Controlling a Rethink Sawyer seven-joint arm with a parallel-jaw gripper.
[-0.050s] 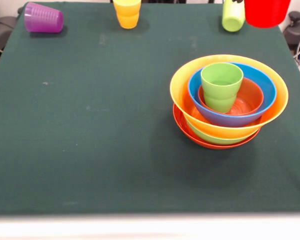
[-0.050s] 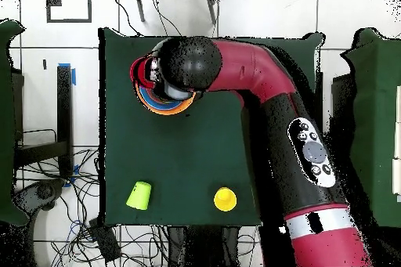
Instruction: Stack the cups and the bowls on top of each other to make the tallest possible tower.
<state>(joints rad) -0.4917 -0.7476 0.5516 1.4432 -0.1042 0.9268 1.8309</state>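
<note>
Overhead, the red and black arm (image 2: pixel 258 84) reaches across the dark green table (image 1: pixel 90 150), its wrist covering most of the pile; the gripper itself is hidden beneath it, so I cannot tell how it stands.

Front view: a red plastic cup (image 1: pixel 266 12) hangs at the top edge, well above the cloth and up-right of the pile, probably carried, though no part of the gripper shows on it.

The tower (image 1: pixel 229 102) so far: a wide red-orange bowl (image 1: pixel 215 142) at the base, a green bowl (image 1: pixel 215 137) in it, then the large orange-yellow bowl (image 1: pixel 230 65), a blue bowl (image 1: pixel 262 80), a small orange bowl (image 1: pixel 250 97), and an upright light green plastic cup (image 1: pixel 221 85) in the middle.

Step in hand, as judged: seat the red cup into the green one. Centre it over the rim, keep it upright, lower straight and release only once nested; an off-centre drop could tip the cup.

Still loose along the far edge: purple cup (image 1: pixel 43 17) on its side, yellow cup (image 1: pixel 127 12), second light green cup (image 1: pixel 233 17).
</note>
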